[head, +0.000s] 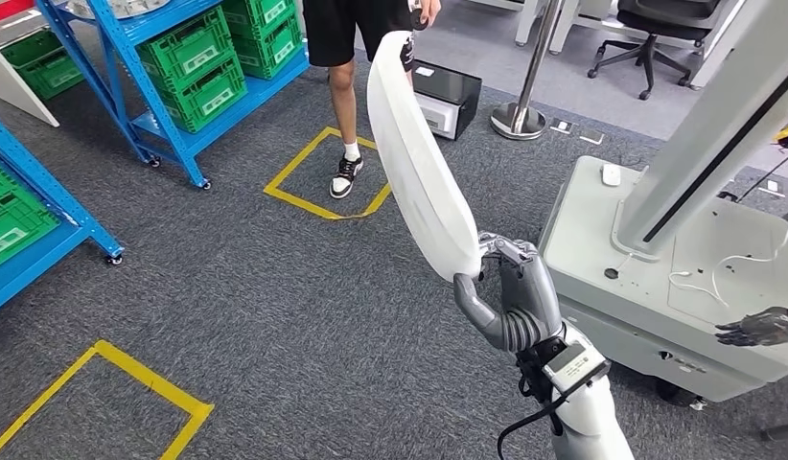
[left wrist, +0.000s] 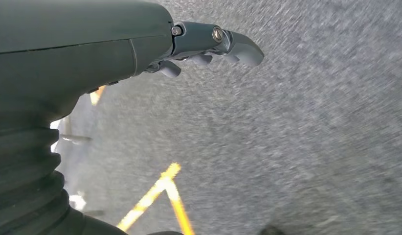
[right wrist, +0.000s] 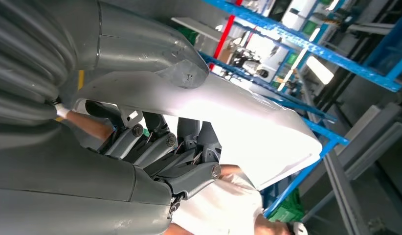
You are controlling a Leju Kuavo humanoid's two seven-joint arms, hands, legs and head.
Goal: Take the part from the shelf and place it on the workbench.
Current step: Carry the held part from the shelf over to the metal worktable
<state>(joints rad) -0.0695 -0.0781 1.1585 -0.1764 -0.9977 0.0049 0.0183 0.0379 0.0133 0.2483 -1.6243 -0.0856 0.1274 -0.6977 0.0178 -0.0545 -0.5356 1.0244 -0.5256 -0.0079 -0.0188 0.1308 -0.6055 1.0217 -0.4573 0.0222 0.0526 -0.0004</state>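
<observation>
From the head view I see my right hand (head: 513, 292) raised in front of me, gripping the lower end of the part (head: 419, 158), a long, white, curved panel that rises up and away to the left from the grip, over the grey carpet (head: 275, 287). The dark fingers (head: 510, 251) wrap over the panel's lower edge from the far side while the thumb (head: 472, 299) sits below it on the near side, so the edge is pinched between them. My right wrist view confirms this: the right hand (right wrist: 160, 147) has its thick thumb (right wrist: 182, 73) pressed flat on one face of the part (right wrist: 248, 132), and the darker fingers (right wrist: 189, 149) bear against the opposite face, with most of the panel reaching out beyond the fingertips. My left hand (left wrist: 209, 46) hangs over the carpet (left wrist: 287, 147) with its fingers loosely curled and slightly apart, holding nothing; a yellow tape line (left wrist: 162, 196) runs beneath it. In the head view a person (head: 357, 38) in black shorts stands behind the panel with one foot inside a yellow tape square (head: 328, 177). Blue racks (head: 170, 105) holding green crates (head: 194, 67) stand at the upper left, and a pale grey machine base (head: 659, 278) sits just right of my right hand.
</observation>
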